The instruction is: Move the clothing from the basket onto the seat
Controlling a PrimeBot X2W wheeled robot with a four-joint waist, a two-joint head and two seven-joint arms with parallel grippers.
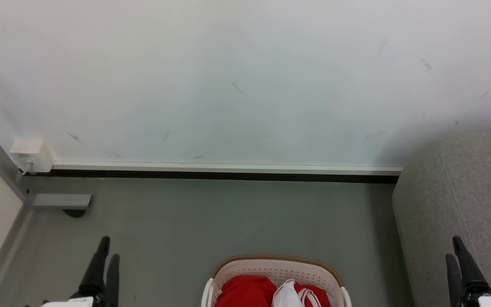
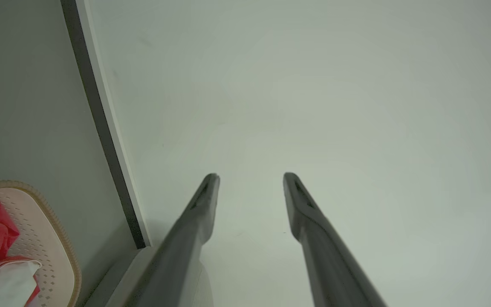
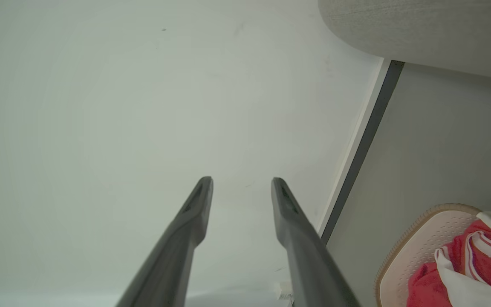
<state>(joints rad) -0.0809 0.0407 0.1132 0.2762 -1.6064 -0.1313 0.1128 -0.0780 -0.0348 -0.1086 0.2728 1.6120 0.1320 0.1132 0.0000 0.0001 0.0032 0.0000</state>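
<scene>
Left gripper (image 1: 109, 249), right gripper (image 1: 453, 248) flank basket (image 1: 277, 258), jaws apart, empty; best dip one into clothing (image 1: 245, 290), pinch thick fold

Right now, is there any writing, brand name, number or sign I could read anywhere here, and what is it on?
No text can be read anywhere.
The oval cream-white plastic basket with a tan rim bears no label.
The bright red clothing with white stripes shows no letters.
The small white box at the far left is too blurred to tell any marking.
The light grey fabric seat is plain.
</scene>
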